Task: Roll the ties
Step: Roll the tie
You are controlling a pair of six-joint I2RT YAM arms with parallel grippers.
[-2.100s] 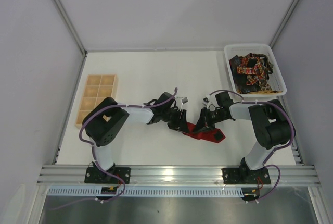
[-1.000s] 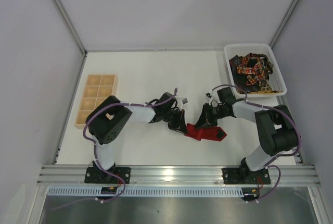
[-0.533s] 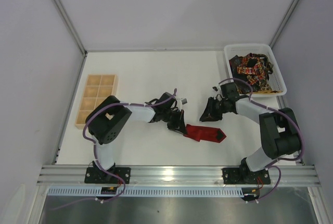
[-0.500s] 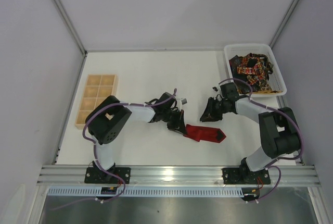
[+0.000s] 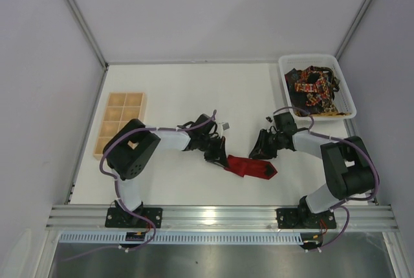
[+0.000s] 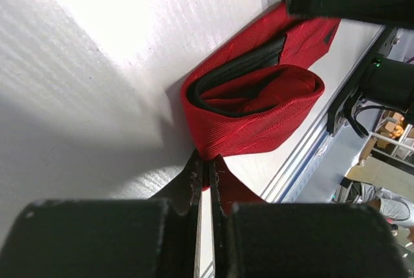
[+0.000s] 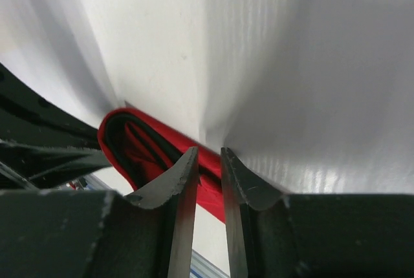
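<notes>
Red tie (image 5: 249, 165) lies half rolled on the table (image 5: 194, 90), my left gripper (image 6: 206, 161) pinching its edge and my right gripper (image 7: 207, 155) open a crack, so I fear it may flop loose.

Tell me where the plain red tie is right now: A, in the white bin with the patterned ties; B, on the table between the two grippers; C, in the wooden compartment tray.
B: the red tie lies partly rolled on the table, with the left gripper pinched shut on one end and the right gripper at its other side.
</notes>
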